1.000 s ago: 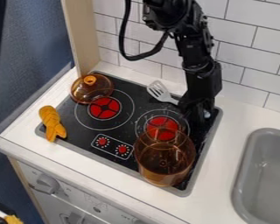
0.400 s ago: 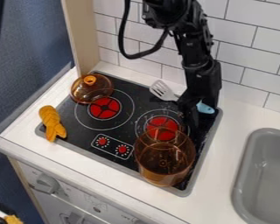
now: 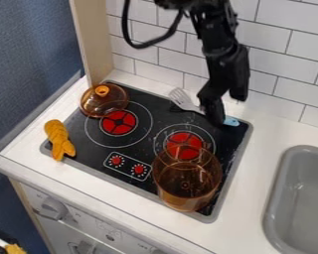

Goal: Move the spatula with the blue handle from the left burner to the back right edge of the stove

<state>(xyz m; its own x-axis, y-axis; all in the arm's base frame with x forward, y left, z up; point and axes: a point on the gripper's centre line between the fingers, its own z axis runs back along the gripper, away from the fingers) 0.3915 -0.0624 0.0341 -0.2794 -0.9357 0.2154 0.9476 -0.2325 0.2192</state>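
Observation:
The gripper (image 3: pixel 228 110) is over the stove's back right corner, its fingers spread apart. One finger overlaps the handle of a spatula (image 3: pixel 180 97); whether they touch I cannot tell. The spatula has a pale slotted head to the left of the gripper and a light blue handle end to its right, and lies near the stove's back edge. In front of the gripper, a transparent amber pot (image 3: pixel 187 181) stands on the front right part of the black stove top (image 3: pixel 136 141).
An amber lid (image 3: pixel 103 100) with an orange knob sits at the back left of the stove. An orange mitt-like toy (image 3: pixel 58 140) lies over its left edge. To the right is a grey sink (image 3: pixel 301 193); white tiles (image 3: pixel 287 62) rise behind.
The gripper has lifted up and back, and its fingers now show spread. The spatula has shifted and turned slightly, with more of its handle uncovered than at first.

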